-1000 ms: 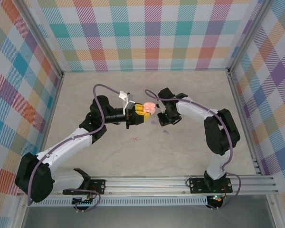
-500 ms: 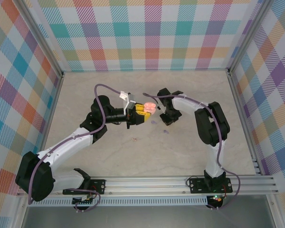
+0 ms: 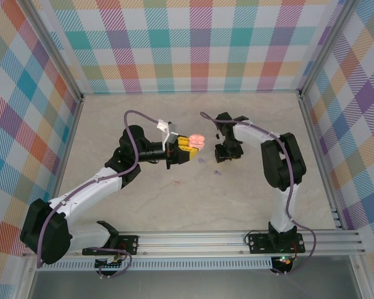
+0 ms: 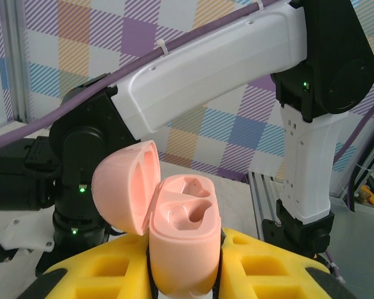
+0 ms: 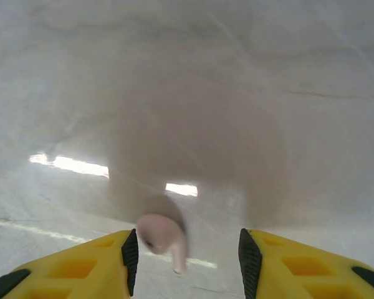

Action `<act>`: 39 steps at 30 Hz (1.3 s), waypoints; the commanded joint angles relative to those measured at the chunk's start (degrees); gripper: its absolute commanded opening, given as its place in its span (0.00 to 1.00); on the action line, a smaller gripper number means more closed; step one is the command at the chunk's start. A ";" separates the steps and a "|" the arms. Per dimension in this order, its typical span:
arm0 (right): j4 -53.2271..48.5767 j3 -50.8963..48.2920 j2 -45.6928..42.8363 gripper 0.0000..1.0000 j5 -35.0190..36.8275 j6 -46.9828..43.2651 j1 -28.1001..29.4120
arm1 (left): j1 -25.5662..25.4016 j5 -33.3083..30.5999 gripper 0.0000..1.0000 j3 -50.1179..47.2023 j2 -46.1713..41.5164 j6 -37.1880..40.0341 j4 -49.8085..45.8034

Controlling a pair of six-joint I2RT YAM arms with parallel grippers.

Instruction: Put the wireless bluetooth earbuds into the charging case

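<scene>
Pink earbud (image 5: 162, 235) on pale marbled counter (image 3: 174, 205), right hand (image 5: 187, 255) spread open over it, left hand (image 3: 190, 145) clamping open case (image 4: 184, 249), plaid walls (image 3: 193, 43)

Robot lab cell: plaid walls (image 3: 199, 43), aluminium rails (image 3: 237, 240)

Pale pink case (image 4: 181, 249) and earbud (image 5: 162, 233) — yellow fingers (image 5: 81, 268), pastel plaid walls (image 3: 199, 43)
</scene>
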 commanded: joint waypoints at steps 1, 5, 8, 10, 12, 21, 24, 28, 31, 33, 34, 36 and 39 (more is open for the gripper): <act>-0.82 -1.50 -2.05 0.48 -3.30 5.20 0.25 | -0.56 0.36 0.26 0.65 0.30 0.15 0.65; -0.86 -1.55 -1.78 0.47 -3.64 4.35 0.20 | -0.56 0.60 0.26 0.91 0.47 0.04 0.63; -0.98 -1.19 -1.86 0.47 -4.21 4.06 0.22 | -0.56 0.56 0.26 0.94 0.45 0.04 0.72; -1.08 -0.82 -1.62 0.47 -4.27 4.05 0.24 | -0.56 0.60 0.26 0.86 0.46 0.03 0.76; -1.31 -0.33 -1.11 0.45 -4.15 4.03 0.18 | -0.56 0.64 0.26 0.87 0.45 -0.06 0.89; -2.29 2.38 1.20 0.37 -2.99 4.38 0.19 | -0.55 0.65 0.26 0.95 0.29 0.02 0.61; -2.51 2.86 2.07 0.36 -3.06 4.11 0.20 | -0.56 0.57 0.26 0.88 0.32 0.02 0.58; -2.95 3.56 3.04 0.36 -2.91 3.95 0.26 | -0.56 0.62 0.26 0.81 0.28 -0.11 0.55; -3.21 3.65 3.57 0.36 -2.60 4.04 0.28 | -0.56 0.54 0.26 0.85 0.33 -0.07 0.61; -3.32 3.57 3.83 0.35 -2.47 3.95 0.36 | -0.56 0.44 0.26 0.85 0.34 -0.07 0.54; -3.44 3.61 4.00 0.35 -2.34 3.87 0.43 | -0.56 0.43 0.26 0.76 0.35 -0.07 0.48; -3.87 3.81 4.54 0.33 -1.37 3.73 0.61 | -0.52 0.42 0.26 0.73 0.39 -0.12 0.50; -4.45 4.00 5.32 0.33 0.00 3.71 0.87 | -0.56 0.46 0.26 0.76 0.48 -0.19 0.64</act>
